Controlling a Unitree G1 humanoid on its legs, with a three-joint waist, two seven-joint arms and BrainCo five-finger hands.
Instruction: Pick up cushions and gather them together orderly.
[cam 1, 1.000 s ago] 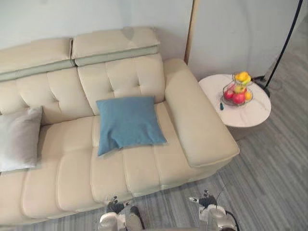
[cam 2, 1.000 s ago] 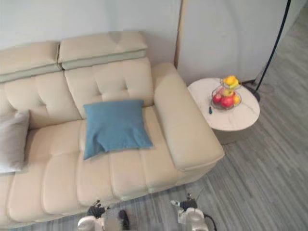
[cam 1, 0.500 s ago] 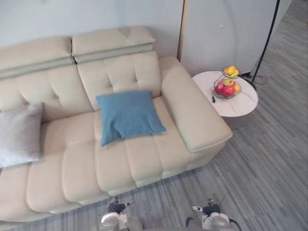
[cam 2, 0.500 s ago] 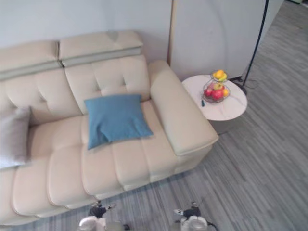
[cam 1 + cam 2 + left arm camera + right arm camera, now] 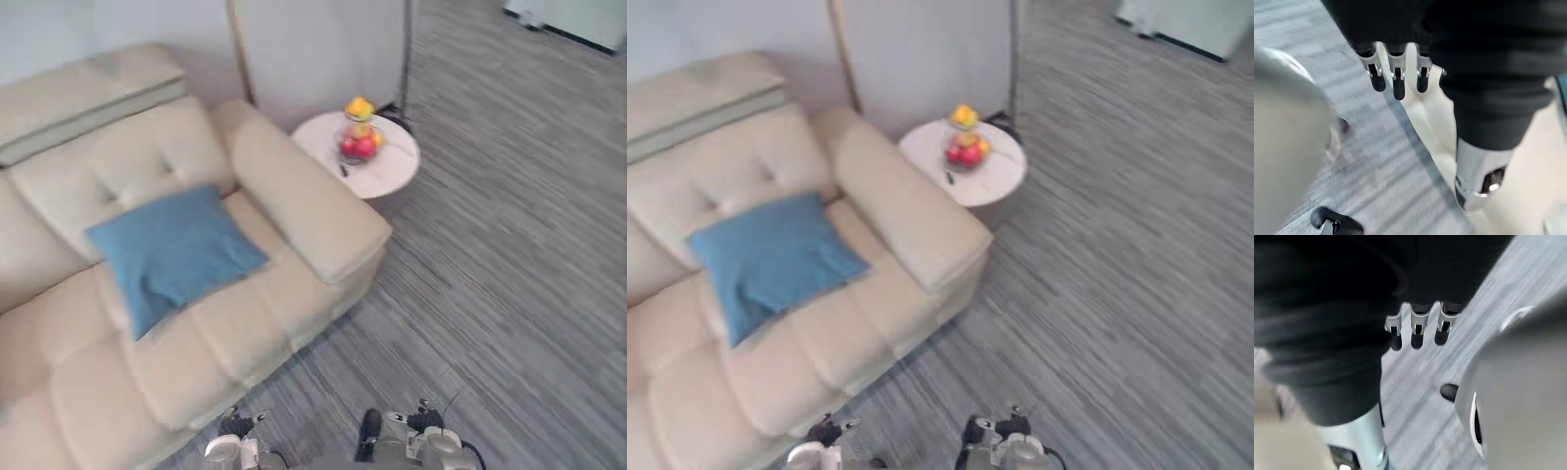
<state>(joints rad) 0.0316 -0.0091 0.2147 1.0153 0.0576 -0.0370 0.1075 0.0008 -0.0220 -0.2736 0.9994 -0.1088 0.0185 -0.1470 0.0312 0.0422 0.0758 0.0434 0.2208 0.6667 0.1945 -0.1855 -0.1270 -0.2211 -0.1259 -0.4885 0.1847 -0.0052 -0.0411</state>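
A blue square cushion lies flat on the seat of the cream sofa, against the tufted backrest and close to the right armrest. It is also in the right eye view. My left hand hangs low beside me with straight fingers and nothing in it; the sofa's front edge shows past it. My right hand hangs the same way over the grey floor, fingers straight and empty. Both hands are well short of the cushion.
A round white side table with a wire basket of fruit stands just past the armrest. A thin dark lamp pole rises behind it. Grey plank floor stretches to the right.
The camera has swung to the right: sofa, blue cushion and side table now sit further left in the picture, with much more floor showing. The cushion itself has not moved.
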